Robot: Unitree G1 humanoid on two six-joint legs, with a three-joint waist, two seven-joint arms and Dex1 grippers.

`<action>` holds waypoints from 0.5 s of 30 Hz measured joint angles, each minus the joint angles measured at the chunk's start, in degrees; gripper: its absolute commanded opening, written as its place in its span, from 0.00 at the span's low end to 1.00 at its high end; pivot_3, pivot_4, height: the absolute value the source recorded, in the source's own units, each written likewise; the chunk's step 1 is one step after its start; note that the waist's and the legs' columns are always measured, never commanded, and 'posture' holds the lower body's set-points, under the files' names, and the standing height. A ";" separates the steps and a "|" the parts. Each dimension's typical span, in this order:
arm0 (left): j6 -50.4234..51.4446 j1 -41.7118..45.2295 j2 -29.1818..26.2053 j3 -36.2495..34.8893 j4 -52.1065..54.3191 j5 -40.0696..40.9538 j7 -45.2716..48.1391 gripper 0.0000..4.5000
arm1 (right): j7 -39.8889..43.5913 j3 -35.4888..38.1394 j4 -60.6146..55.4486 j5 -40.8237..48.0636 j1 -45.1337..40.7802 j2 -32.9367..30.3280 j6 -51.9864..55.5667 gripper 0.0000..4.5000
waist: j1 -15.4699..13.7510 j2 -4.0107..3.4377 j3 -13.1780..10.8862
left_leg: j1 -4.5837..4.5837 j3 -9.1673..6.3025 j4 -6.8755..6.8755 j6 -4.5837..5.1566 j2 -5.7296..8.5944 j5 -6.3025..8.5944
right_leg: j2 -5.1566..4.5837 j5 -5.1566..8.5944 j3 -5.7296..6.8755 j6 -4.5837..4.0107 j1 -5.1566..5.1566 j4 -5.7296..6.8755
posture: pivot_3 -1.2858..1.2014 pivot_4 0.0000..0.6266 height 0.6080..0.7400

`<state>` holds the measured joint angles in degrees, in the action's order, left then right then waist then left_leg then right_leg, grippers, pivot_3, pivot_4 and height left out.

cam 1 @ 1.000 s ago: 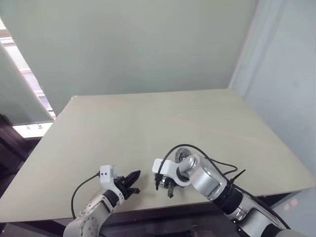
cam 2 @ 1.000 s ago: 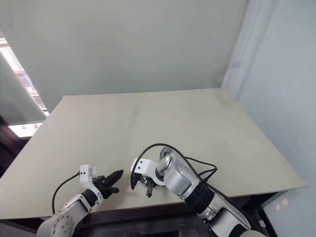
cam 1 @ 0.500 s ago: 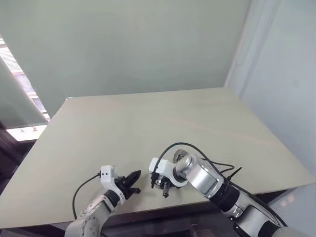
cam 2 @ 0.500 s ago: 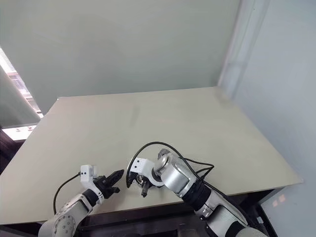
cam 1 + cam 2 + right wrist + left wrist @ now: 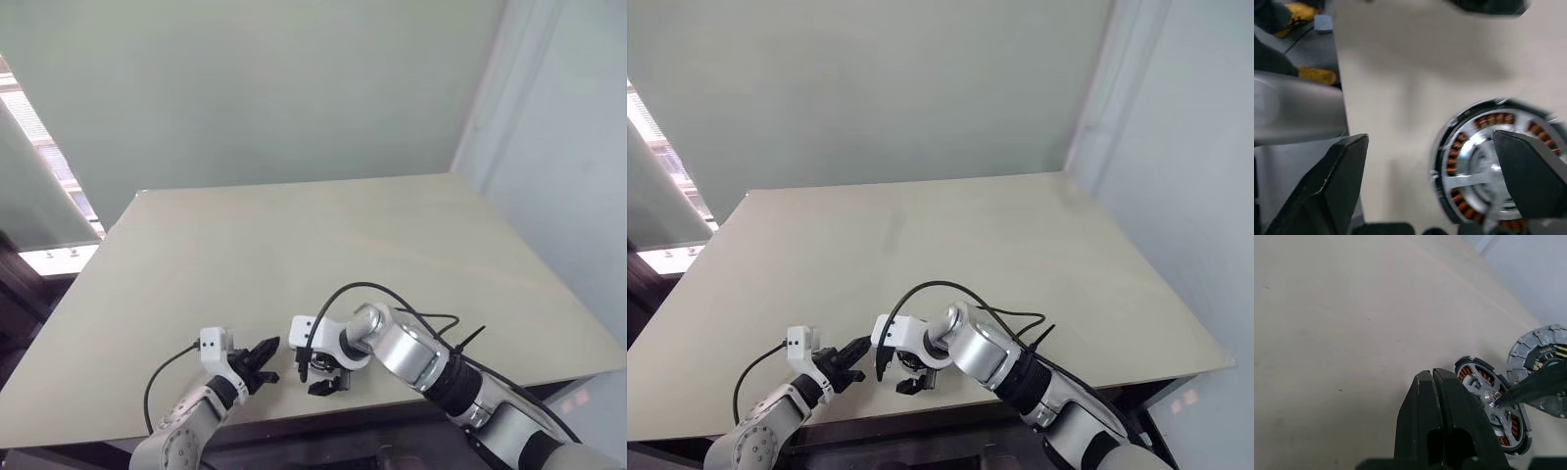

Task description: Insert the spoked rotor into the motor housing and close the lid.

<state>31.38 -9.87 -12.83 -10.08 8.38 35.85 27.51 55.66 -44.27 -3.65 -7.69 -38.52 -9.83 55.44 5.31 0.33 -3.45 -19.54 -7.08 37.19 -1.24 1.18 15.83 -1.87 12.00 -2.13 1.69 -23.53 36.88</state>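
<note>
A: At the near edge of the table (image 5: 323, 245), how do the jaws stand?

B: The left gripper (image 5: 265, 354) has its two black fingers pressed together, holding nothing. In the left wrist view they run side by side with no gap. The right gripper (image 5: 315, 370) has its fingers spread wide apart, also holding nothing.

A: And what lies around the right one?

B: In the right wrist view the motor housing (image 5: 1493, 166) lies flat on the table, between the spread fingers and below them. One fingertip (image 5: 1528, 176) overlaps its far side; whether it touches I cannot tell.

A: The spoked rotor?

B: The spoked rotor (image 5: 1488, 396) sits inside the housing, silver spokes across the copper windings, which show through the gaps.

A: The lid?

B: A grey round disc, the lid (image 5: 1540, 364), stands just beside the housing in the left wrist view, tilted up rather than flat, not on the housing. One right finger crosses in front of it.

A: How do the two arms relate?

B: The left gripper is close beside the right, pointing towards it across the table's front edge.
</note>
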 measured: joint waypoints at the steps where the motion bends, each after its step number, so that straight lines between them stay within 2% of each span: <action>1: -0.01 0.05 0.00 0.00 -0.02 -0.01 0.02 0.00 | -0.16 0.34 -0.73 0.54 -0.44 -0.04 0.53 1.00 | -0.04 0.00 0.00 | -0.02 -0.01 -0.02 0.00 0.01 0.00 | 0.00 -0.01 0.00 0.02 -0.02 -0.02 | 0.52 0.00 1.00; 9: -0.10 0.38 -0.17 -0.01 -0.04 -0.01 0.22 0.00 | -3.98 10.24 -6.30 3.48 -6.31 -3.00 0.16 1.00 | -1.13 -0.01 -0.01 | -0.06 0.00 -0.13 0.00 0.02 0.00 | -0.02 -0.01 0.01 0.02 -0.06 -0.09 | 0.52 0.00 1.00; 15: -0.09 0.20 -0.53 -0.12 -0.05 -0.03 0.27 0.00 | -6.38 17.06 -3.19 2.11 -9.16 -16.29 -5.21 1.00 | -2.34 -0.02 -0.04 | -0.08 0.07 -0.13 0.08 0.14 0.03 | -0.13 0.00 -0.03 0.00 -0.03 -0.19 | 0.52 0.00 1.00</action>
<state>31.29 -9.68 -13.36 -10.19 8.33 35.82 27.78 49.28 -27.21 -6.84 -5.58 -47.68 -26.12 50.23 2.97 0.32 -3.49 -19.62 -7.01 37.06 -1.16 1.32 15.86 -1.99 12.01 -2.17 1.69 -23.56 36.68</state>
